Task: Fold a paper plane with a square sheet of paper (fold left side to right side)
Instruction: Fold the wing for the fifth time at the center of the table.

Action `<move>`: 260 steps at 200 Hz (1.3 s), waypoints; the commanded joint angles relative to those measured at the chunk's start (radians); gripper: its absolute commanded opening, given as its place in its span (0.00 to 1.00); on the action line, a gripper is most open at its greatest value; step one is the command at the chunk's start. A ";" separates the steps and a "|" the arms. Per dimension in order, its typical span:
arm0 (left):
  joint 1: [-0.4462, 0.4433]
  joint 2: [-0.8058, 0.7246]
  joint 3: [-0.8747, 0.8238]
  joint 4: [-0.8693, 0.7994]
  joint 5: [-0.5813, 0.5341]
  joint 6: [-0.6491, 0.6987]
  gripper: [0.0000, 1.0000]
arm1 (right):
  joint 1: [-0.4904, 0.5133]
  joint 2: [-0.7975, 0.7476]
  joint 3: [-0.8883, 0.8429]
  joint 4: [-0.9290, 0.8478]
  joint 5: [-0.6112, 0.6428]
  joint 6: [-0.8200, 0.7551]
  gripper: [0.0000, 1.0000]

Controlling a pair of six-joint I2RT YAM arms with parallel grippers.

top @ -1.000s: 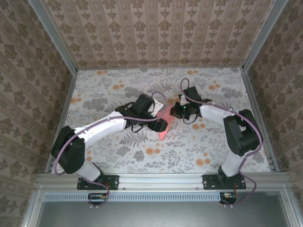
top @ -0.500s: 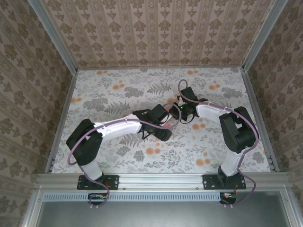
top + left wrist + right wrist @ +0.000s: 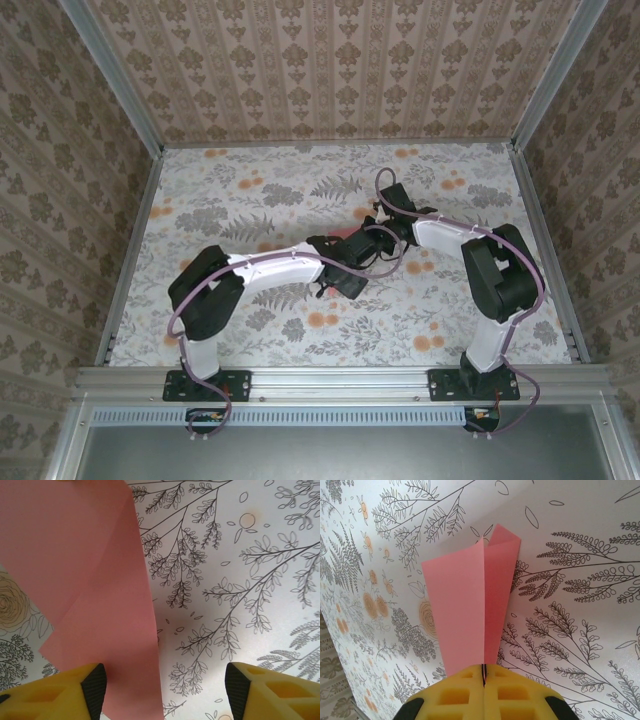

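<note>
Pinching salmon-pink paper (image 3: 467, 605) by its near end w/ R gripper (image 3: 484, 674): shut tight, nothing betw. the yellow fingers (image 3: 455, 697) but the thin pink edge in the seam. Sticking straight out from that grip over the floral tablecloth (image 3: 580, 610), long & narrow, folded double along a lengthwise crease, far ends of the 2 layers splayed apart in a shallow V. Can't tell whether resting on the cloth or held just above. From L wrist cam: same sheet as a flat matte pink band w/ a diagonal crease & a slanted lower edge, running down into the gap of L gripper (image 3: 165, 686), hard by the view-left fingertip (image 3: 94, 684), well apart from the other. Wide open there, clamping nothing; contact w/ that fingertip unclear. Yellow fingers w/ black tips & square moulded recesses on both grippers. Cloth pale, smooth, printed w/ line-drawn ferns, leafy sprigs & orange blossoms. From top cam: L arm (image 3: 275, 268) & R arm (image 3: 450, 235), white shells w/ black joints & purple cables, meeting wrist to wrist near the cloth's middle; paper mostly hidden under them. Around the cloth, walls (image 3: 330, 70) in beige damask-pattern paper & aluminium rails (image 3: 340, 382).
</note>
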 commanded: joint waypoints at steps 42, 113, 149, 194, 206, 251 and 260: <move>-0.008 0.043 0.047 -0.072 -0.070 -0.031 0.48 | 0.011 0.027 0.029 -0.029 0.006 0.014 0.00; -0.009 0.058 0.048 -0.072 -0.061 -0.024 0.24 | 0.013 0.030 0.029 -0.038 0.010 0.010 0.00; -0.009 0.055 0.044 -0.068 -0.060 -0.027 0.16 | 0.013 0.029 0.029 -0.039 0.009 0.007 0.00; -0.001 0.032 0.024 -0.050 -0.049 -0.028 0.07 | 0.012 0.029 0.030 -0.048 0.008 -0.007 0.00; 0.003 0.018 0.013 -0.037 -0.038 -0.029 0.05 | 0.012 0.029 0.032 -0.048 0.006 -0.012 0.00; 0.038 -0.036 -0.032 0.023 0.042 -0.042 0.01 | 0.000 0.007 0.041 -0.038 0.008 -0.038 0.00; 0.044 -0.041 -0.039 0.031 0.054 -0.042 0.06 | 0.000 0.013 0.049 -0.044 0.004 -0.039 0.00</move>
